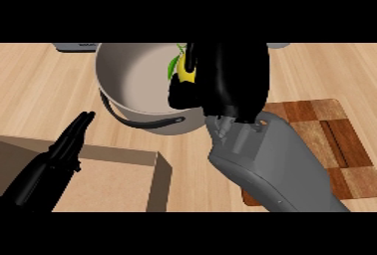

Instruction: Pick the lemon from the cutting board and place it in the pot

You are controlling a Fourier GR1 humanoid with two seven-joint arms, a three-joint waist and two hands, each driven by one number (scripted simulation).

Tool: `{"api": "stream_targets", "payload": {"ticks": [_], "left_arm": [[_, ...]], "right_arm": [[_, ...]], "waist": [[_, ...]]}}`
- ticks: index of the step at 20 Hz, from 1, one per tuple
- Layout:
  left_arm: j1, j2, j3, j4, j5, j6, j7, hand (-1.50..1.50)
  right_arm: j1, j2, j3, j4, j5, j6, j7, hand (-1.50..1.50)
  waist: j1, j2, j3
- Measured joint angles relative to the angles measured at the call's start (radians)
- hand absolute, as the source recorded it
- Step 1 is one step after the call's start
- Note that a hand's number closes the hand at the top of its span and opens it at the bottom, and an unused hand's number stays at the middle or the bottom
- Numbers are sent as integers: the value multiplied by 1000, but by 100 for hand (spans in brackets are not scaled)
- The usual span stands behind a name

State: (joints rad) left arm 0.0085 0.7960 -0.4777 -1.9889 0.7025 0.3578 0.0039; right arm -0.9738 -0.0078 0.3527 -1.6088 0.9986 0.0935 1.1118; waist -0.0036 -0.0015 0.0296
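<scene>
"Where is the black right hand (228,74)?"
"It is up high at the end of its big grey forearm (269,164), with its fingers curled round something yellow."
"And the black left hand (63,149)?"
"It rests low at the left, fingers straight, pointing up."

The pot (140,84) stands wide open on top, but the right hand (228,74), curled round what seems to be the lemon (184,74), fills its right half. Left of the pot lies bare counter (44,89); its handle (143,121) juts forward.
</scene>
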Motion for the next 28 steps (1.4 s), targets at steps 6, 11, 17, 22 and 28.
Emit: {"api": "stream_targets", "payload": {"ticks": [6,11,17,22,28], "left_arm": [[-39,-8,-15,7,0,-2,8,0],[-68,-14,-23,13,-3,-11,8,0],[-98,-21,-34,17,-8,-14,13,0],[-117,-27,-37,17,-4,-22,16,0],[-140,-34,-44,18,-7,-30,25,0]], "right_arm": [[-115,3,-89,220,-50,-35,-54,150],[-178,5,-135,403,-68,-112,-106,150],[-227,7,-159,591,-104,-246,-183,150],[-260,7,-187,729,-151,-351,-243,150],[-278,8,-238,852,-254,-474,-292,-150]], "waist": [[22,9,1],[41,19,1],[66,29,1],[84,37,3],[106,45,5]]}}
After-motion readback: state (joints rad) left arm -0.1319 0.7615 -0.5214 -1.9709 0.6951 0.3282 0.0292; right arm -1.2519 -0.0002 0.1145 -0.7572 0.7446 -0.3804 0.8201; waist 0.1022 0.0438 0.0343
